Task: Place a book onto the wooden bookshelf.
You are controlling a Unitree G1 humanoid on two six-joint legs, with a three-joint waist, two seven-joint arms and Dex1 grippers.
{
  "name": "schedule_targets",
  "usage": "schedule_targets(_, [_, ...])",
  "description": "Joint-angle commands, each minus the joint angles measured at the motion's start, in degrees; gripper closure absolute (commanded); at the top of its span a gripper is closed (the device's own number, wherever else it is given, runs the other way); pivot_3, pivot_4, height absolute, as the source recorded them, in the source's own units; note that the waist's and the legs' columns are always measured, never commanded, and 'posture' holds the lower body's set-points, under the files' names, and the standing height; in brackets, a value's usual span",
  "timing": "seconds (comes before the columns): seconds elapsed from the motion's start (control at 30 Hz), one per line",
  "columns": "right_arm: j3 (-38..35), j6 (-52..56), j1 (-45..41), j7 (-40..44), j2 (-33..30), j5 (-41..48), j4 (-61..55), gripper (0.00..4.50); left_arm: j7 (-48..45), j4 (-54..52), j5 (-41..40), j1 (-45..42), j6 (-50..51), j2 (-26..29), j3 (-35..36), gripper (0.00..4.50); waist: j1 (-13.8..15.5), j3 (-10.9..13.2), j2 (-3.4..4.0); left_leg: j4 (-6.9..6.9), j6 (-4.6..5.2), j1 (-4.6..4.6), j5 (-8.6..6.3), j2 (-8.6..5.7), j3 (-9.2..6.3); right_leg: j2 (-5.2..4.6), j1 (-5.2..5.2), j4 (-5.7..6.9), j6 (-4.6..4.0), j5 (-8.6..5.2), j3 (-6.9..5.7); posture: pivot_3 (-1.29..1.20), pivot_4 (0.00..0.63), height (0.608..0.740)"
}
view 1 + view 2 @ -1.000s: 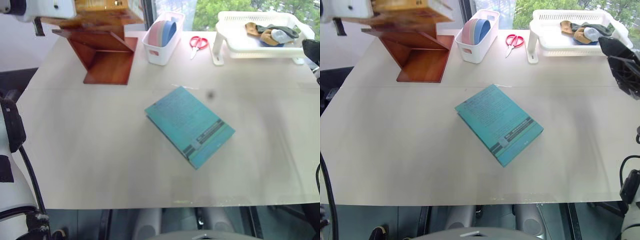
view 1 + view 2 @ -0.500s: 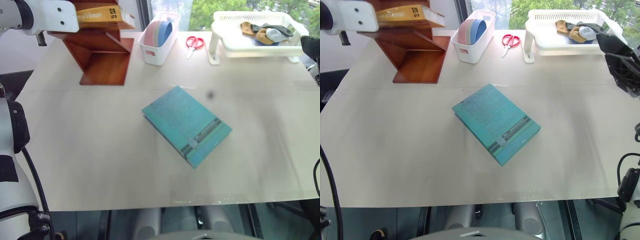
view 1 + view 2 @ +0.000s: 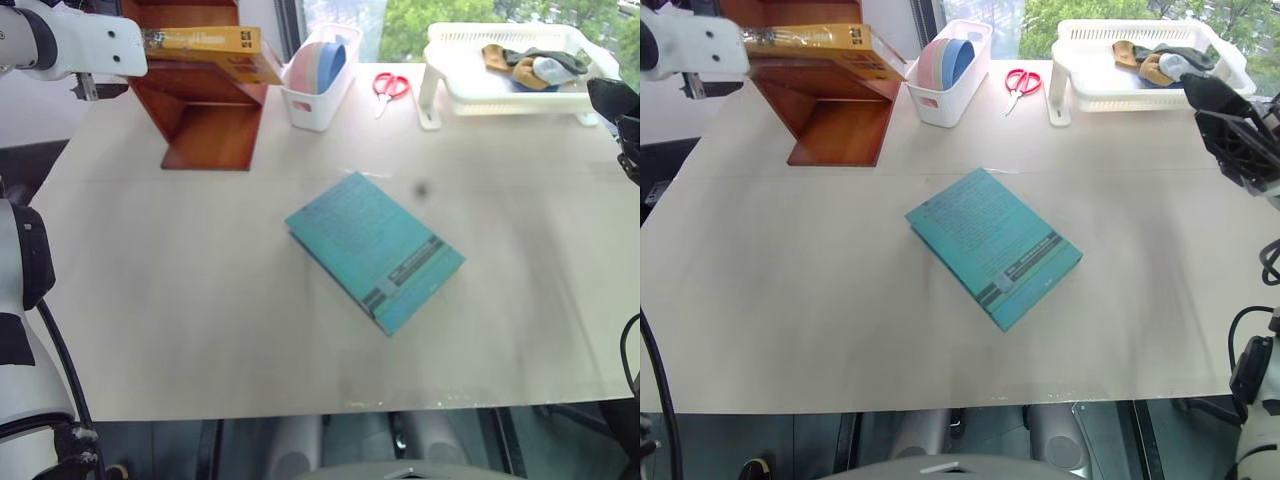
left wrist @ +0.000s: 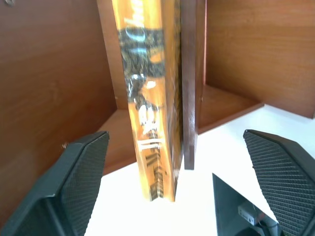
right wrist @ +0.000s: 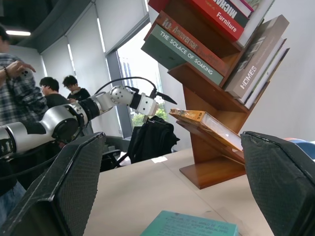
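My left hand (image 4: 172, 187) is released, fingers spread either side of the book (image 4: 147, 108), not touching it. The book lies on a slanted board of the bookshelf (image 3: 205, 110). My right wrist view adds upper shelves full of books (image 5: 197, 42) and people (image 5: 19, 88) behind; my right hand (image 5: 172, 196) is spread, empty. On the surface (image 3: 790, 290): teal book (image 3: 993, 245), scissors (image 3: 1018, 80), bin (image 3: 940, 95) with coloured discs, tray (image 3: 1090, 85) holding cloths.

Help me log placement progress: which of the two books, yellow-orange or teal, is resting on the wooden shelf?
The yellow-orange book: it lies on a slanted board of the wooden bookshelf. The teal book lies flat mid-table, apart from the shelf.
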Motion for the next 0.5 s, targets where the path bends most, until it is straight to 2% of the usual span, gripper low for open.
schedule_targets(0.03, [-1.39,-0.92,-1.57,-0.09,-0.62,0.49,-1.76,0.00,-0.40,-0.94,-0.15,-2.35,0.51,2.60,0.88,0.08,0.20,0.00,0.00,0.00,0.00,0.00,0.00,0.00,0.00,0.00,0.00,0.00,0.00,0.00,0.00,0.00,0.150,0.740])
schedule_targets(0.17, [-1.48,-0.86,-1.20,-0.04,-0.70,0.42,-1.83,0.00,-1.38,-1.99,-1.50,-2.34,0.12,3.77,2.17,0.08,0.42,0.00,0.00,0.01,-0.01,0.00,0.00,0.00,0.00,0.00,0.00,0.01,0.00,0.00,0.00,0.00,0.150,0.740])
schedule_targets(0.27, [-1.65,-0.57,-0.65,-0.13,-0.85,0.52,-2.11,0.00,-5.16,-4.48,-5.92,-1.39,-1.24,5.21,5.52,0.08,0.51,0.00,0.00,0.02,-0.01,0.00,0.01,0.00,0.01,0.00,0.00,0.01,0.00,0.00,0.00,0.00,0.150,0.740])
schedule_targets(0.43, [-2.01,-0.01,0.26,-0.19,-1.38,0.62,-2.41,0.00,-13.46,-11.60,-17.55,3.96,0.22,6.00,13.74,0.08,0.65,-0.01,0.02,0.05,-0.07,0.00,0.04,0.03,0.00,-0.02,0.00,0.05,0.00,0.00,-0.02,0.00,0.150,0.740])
schedule_targets(0.47, [-2.09,0.05,0.39,-0.16,-1.53,0.58,-2.36,0.00,-16.10,-14.13,-21.28,6.04,2.13,5.66,16.01,0.08,0.65,-0.01,0.02,0.09,-0.06,0.00,0.04,0.03,-0.02,-0.02,0.02,0.09,0.00,0.00,-0.04,0.00,0.150,0.740])
schedule_targets(0.5, [-2.20,0.18,0.48,-0.14,-1.71,0.60,-2.28,0.00,-20.82,-20.06,-28.76,10.26,8.71,4.12,19.88,0.08,0.64,-0.06,0.10,0.09,-0.06,0.00,0.04,0.03,-0.02,-0.02,0.02,0.09,0.00,0.00,-0.04,0.00,0.150,0.740])
